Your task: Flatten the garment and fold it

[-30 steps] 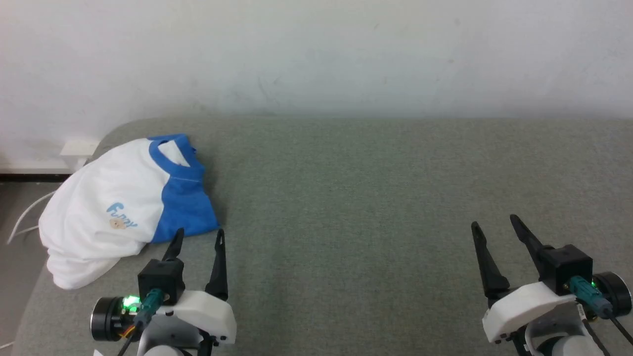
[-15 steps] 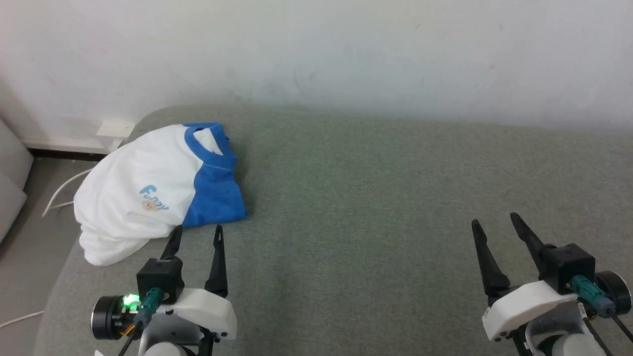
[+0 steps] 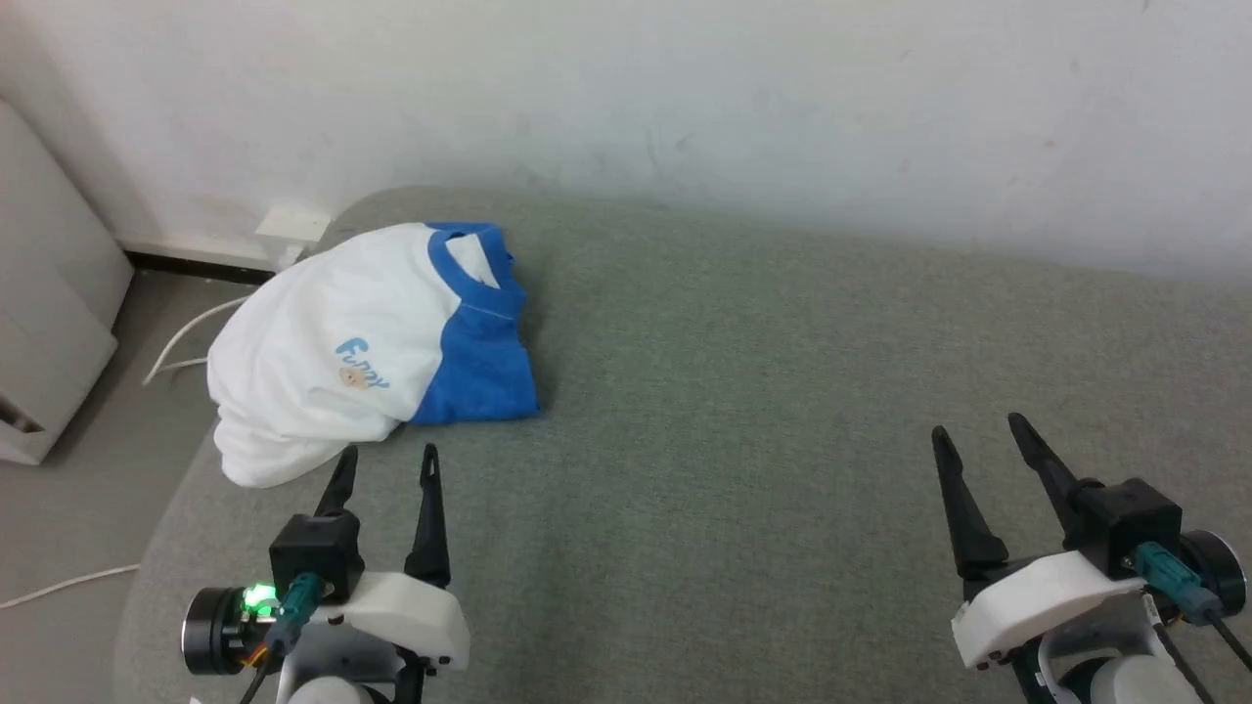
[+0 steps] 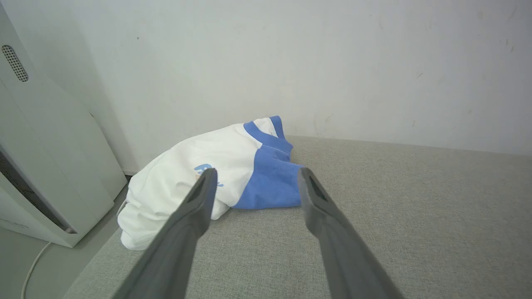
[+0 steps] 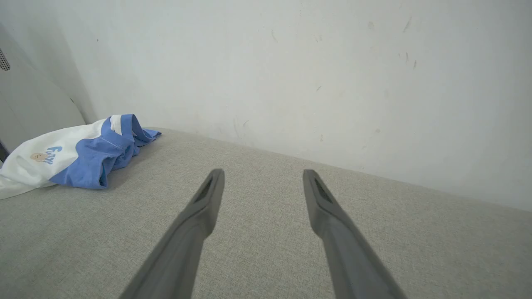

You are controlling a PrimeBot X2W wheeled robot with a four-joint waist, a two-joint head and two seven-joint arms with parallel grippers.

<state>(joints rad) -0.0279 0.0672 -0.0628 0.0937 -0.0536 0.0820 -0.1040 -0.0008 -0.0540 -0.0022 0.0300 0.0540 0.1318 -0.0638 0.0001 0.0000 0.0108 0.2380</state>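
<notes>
Lying bunched just beyond my left gripper (image 3: 389,452), the blue-sleeved shirt (image 3: 333,342) runs lengthwise away, slanting right. My right gripper (image 3: 978,426) sits well apart from the shirt. Both grippers gape empty.

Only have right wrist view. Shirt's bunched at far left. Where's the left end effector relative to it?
Observer: The left end effector is open, fingertips in the air short of the garment, not touching it.
Operator: Shirt fully on the surface?
Observer: In the head view its white end bulges at the rounded left corner of the grey surface; I can't tell if it overhangs.
Operator: Anything on the floor there?
Observer: A white cable lies on the floor left of that corner.
</notes>
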